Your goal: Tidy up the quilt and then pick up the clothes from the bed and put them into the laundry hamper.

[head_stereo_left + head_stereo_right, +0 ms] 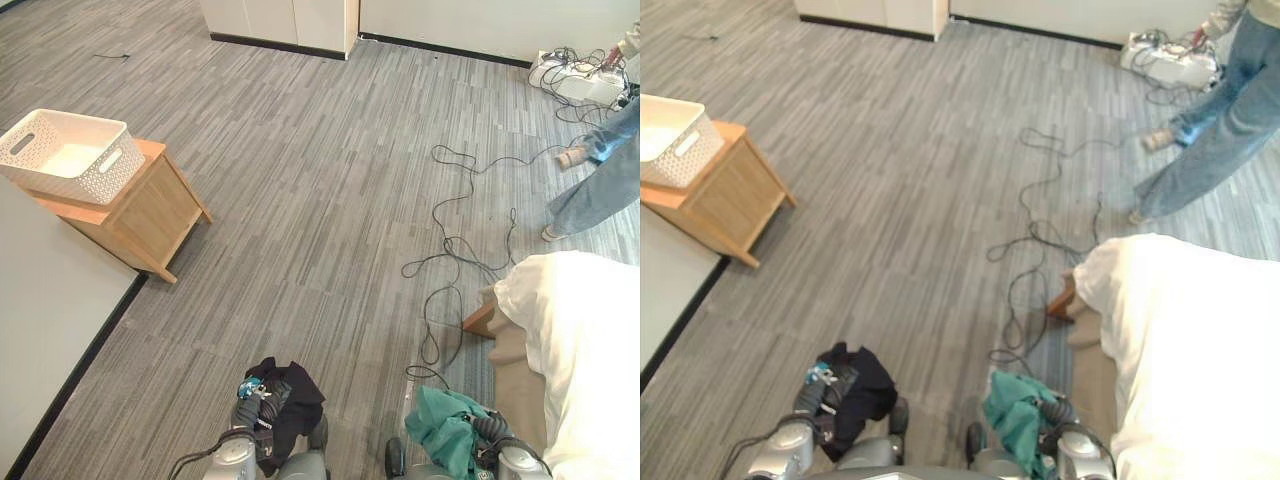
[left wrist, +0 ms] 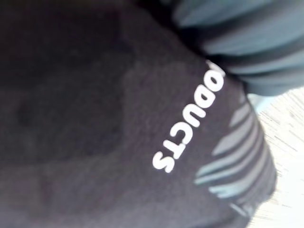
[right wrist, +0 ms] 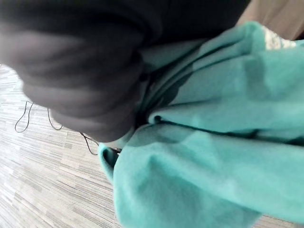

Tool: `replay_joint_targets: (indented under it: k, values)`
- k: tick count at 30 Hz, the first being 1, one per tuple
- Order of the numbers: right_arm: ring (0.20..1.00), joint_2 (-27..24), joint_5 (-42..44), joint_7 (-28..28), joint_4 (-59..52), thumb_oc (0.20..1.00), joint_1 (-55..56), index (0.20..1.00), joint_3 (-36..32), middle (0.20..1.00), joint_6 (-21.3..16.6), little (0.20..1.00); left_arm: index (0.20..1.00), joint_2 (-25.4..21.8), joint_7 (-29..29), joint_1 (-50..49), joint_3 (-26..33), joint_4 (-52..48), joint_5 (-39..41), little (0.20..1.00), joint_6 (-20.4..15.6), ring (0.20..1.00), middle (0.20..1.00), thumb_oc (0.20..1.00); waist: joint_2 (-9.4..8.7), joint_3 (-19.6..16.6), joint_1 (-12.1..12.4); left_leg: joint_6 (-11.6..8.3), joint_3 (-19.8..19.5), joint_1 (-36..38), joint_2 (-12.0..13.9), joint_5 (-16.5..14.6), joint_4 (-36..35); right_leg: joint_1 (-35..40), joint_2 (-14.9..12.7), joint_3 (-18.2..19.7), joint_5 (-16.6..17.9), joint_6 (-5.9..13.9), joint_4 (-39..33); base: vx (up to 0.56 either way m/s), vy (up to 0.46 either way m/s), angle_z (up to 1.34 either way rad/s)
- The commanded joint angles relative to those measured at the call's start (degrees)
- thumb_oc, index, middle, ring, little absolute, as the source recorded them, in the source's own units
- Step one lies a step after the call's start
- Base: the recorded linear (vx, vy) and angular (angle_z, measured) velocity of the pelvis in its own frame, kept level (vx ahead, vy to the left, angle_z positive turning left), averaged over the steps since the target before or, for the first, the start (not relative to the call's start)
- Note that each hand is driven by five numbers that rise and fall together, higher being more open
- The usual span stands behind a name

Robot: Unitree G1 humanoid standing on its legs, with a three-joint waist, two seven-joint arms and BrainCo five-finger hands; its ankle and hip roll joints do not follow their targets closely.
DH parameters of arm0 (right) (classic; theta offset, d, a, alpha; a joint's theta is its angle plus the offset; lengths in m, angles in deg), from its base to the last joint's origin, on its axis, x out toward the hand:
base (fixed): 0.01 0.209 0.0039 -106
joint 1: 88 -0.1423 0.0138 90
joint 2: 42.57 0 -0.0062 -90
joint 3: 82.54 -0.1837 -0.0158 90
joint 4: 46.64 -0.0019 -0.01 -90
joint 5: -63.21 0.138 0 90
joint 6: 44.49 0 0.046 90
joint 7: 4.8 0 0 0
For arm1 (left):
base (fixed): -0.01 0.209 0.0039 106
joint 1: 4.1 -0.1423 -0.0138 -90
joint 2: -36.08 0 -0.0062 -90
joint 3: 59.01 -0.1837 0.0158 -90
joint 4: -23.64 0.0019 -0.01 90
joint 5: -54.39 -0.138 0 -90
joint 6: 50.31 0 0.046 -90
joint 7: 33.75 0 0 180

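While your left hand (image 1: 257,398) clutches a black garment (image 1: 288,405) and your right hand (image 1: 1052,415) a teal one (image 1: 440,428), both hang limp and light above the floor; bunch them well, since loose folds may slip before the white hamper (image 1: 70,155) on the wooden surface (image 1: 150,215).

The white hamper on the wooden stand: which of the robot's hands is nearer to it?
Left. The left hand, draped in a black garment, is on the white hamper's side; the right hand, under a teal garment, is by the bed.

Open carpet (image 1: 300,180) toward hamper (image 1: 70,155); cables (image 1: 455,240), person (image 1: 600,170) rightward.
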Motion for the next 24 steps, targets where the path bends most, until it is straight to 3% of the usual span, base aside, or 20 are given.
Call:
replay_joint_targets:
  k: [1,3,5,6,7,8,10,13,14,15,17,19,20,22,23,24]
  values:
    - [0.2,-9.63,-8.45,-2.15,-14.3,0.2,4.78,0.2,-1.15,0.2,1.13,0.2,0.2,-5.69,1.26,-1.85,-3.56,-14.41,-5.2,0.2,0.53,0.2,0.2,0.2,3.68,3.48,1.23,-1.64,0.16,9.32,0.59,-10.19,0.08,-0.7,-3.69,-3.22,-6.92,4.61,6.15,0.03,-0.101,0.01]
    - [0.2,-10.07,-8.44,-1.86,-14.52,0.2,4.23,0.2,-0.68,0.2,0.84,0.2,0.2,-6.0,1.3,-1.59,-3.49,-14.17,-5.48,0.2,0.32,0.2,0.2,0.2,3.99,3.5,1.36,-2.1,0.16,9.59,1.2,-10.16,0.31,-0.98,-3.45,-3.51,-7.58,4.12,6.56,0.04,-0.114,0.04]
    - [0.2,-11.12,-8.74,-1.5,-15.92,0.2,3.83,0.2,-0.51,0.2,0.54,0.2,0.2,-6.22,1.76,-1.48,-3.56,-13.89,-5.4,0.2,0.31,0.2,0.2,0.2,3.67,4.91,2.2,-2.82,0.68,6.78,1.33,-10.66,8.46,-0.01,-3.39,-3.68,-7.96,3.16,5.79,0.0,-0.118,-0.01]
    - [0.2,-11.12,-8.75,-1.49,-15.95,0.2,3.83,0.2,-0.54,0.2,0.56,0.2,0.2,-6.22,1.77,-1.46,-3.57,-13.89,-5.39,0.2,0.32,0.2,0.2,0.2,3.7,4.91,2.18,-2.84,0.62,6.42,1.37,-10.99,9.1,-0.03,-3.35,-3.71,-7.93,3.14,5.76,-0.06,-0.182,-0.1]
    - [0.2,-12.55,-8.5,-2.17,-17.3,0.2,3.05,0.2,-0.94,0.2,-0.31,0.2,0.2,-6.55,2.05,-0.81,-3.85,-15.14,-4.15,0.2,0.07,0.2,0.2,0.2,3.94,7.6,3.82,-5.41,-0.26,-2.03,1.93,-4.59,23.63,1.47,-2.64,-4.19,-8.0,1.57,4.33,-0.04,-0.212,-0.14]
    - [0.2,-13.16,-8.3,-2.45,-17.32,0.2,2.32,0.2,-0.97,0.2,-0.09,0.2,0.2,-6.49,1.92,-0.39,-3.9,-15.36,-3.71,0.2,0.14,0.2,0.2,0.2,3.72,8.79,4.55,-5.4,0.03,-5.35,1.99,-1.7,28.75,2.31,-2.88,-4.62,-8.17,0.85,3.89,-0.01,-0.282,0.14]
    - [0.2,-14.21,-8.38,-2.55,-16.62,0.2,0.84,0.2,-0.51,0.2,0.6,0.2,0.2,-6.54,1.87,-0.02,-3.44,-15.92,-3.05,0.2,0.15,0.2,0.2,0.2,3.12,9.18,5.58,-4.37,2.49,-10.83,1.14,-3.1,33.32,4.24,-3.11,-5.61,-9.09,0.44,2.09,0.17,-0.159,0.3]
    - [0.2,-14.96,-9.98,-1.92,-16.82,0.2,0.51,0.2,0.37,0.2,1.42,0.2,0.2,-5.98,2.18,-0.87,-2.35,-15.83,-3.51,0.2,0.13,0.2,0.2,0.2,3.54,7.26,7.89,-2.6,4.89,-14.35,-2.08,-7.26,24.63,6.99,-2.89,-4.33,-11.35,1.48,0.02,0.36,0.013,-0.05]
    - [0.2,-14.97,-10.0,-1.92,-16.84,0.2,0.59,0.2,0.38,0.2,1.43,0.2,0.2,-5.97,2.18,-0.94,-2.36,-15.84,-3.54,0.2,0.13,0.2,0.2,0.2,3.34,7.26,8.04,-2.51,5.15,-14.02,-2.27,-7.31,24.32,7.1,-3.18,-4.19,-11.49,1.57,0.02,0.56,0.091,-0.06]
    - [0.2,-15.77,-10.42,-1.96,-16.23,0.2,0.48,0.2,0.64,0.2,1.45,0.2,0.2,-5.65,2.1,-1.84,-2.61,-15.05,-5.49,0.2,0.3,0.2,0.2,0.2,4.68,6.19,9.31,-3.02,7.85,-15.25,-0.89,-3.61,13.45,9.32,-1.96,-3.75,-13.8,2.48,-0.08,0.57,0.075,-0.24]
    - [0.2,-15.99,-10.46,-2.18,-15.42,0.2,0.1,0.2,0.62,0.2,1.79,0.2,0.2,-5.35,1.67,-2.14,-2.2,-13.5,-6.58,0.2,0.74,0.2,0.2,0.2,4.54,5.81,10.49,-3.19,11.0,-17.3,0.34,-2.39,6.46,11.79,-2.62,-4.03,-15.95,3.39,-0.08,0.66,0.072,-0.13]
    - [0.2,-15.41,-10.96,-1.44,-14.82,0.2,0.38,0.2,0.49,0.2,1.95,0.2,0.2,-5.56,2.09,-2.31,-1.17,-11.6,-7.05,0.2,0.99,0.2,0.2,0.2,3.45,4.35,11.16,-2.53,11.74,-17.57,0.72,-2.04,4.7,14.55,-2.98,-4.27,-17.63,4.42,-0.08,0.68,0.051,0.04]
    - [0.2,-14.64,-11.48,-1.08,-14.3,0.2,1.01,0.2,0.73,0.2,2.04,0.2,0.2,-5.54,2.08,-2.13,-1.27,-10.78,-7.34,0.2,1.3,0.2,0.2,0.2,2.64,3.76,11.06,-1.83,11.42,-17.29,0.15,0.39,5.81,15.41,-3.45,-4.09,-17.43,4.79,0.98,0.66,0.066,-0.01]
    - [0.2,-14.06,-12.13,-1.03,-13.55,0.2,1.19,0.2,0.91,0.2,2.0,0.2,0.2,-5.42,1.92,-1.92,-1.22,-10.03,-7.38,0.2,1.29,0.2,0.2,0.2,1.66,3.29,11.2,-0.97,11.39,-17.08,-0.74,0.56,6.79,14.67,-4.28,-3.8,-16.69,5.28,4.07,0.47,0.081,-0.1]
    - [0.2,-12.98,-12.93,-1.12,-10.06,0.2,-0.27,0.2,2.03,0.2,2.27,0.2,0.2,-5.09,1.78,-0.07,-2.19,-6.57,-8.3,0.2,1.74,0.2,0.2,0.2,-0.87,3.32,11.0,0.93,10.92,-14.81,-3.65,-1.69,7.56,11.15,-6.17,-2.99,-9.35,9.0,15.31,0.48,0.151,-0.33]
    - [0.2,-12.59,-13.26,-1.23,-8.9,0.2,-1.03,0.2,2.28,0.2,2.63,0.2,0.2,-4.77,1.43,0.7,-2.74,-5.21,-8.78,0.2,1.78,0.2,0.2,0.2,-0.97,3.85,10.77,2.04,11.02,-13.2,-4.33,-3.17,8.05,8.91,-7.03,-1.77,-3.01,11.17,22.4,0.69,0.21,-0.2]
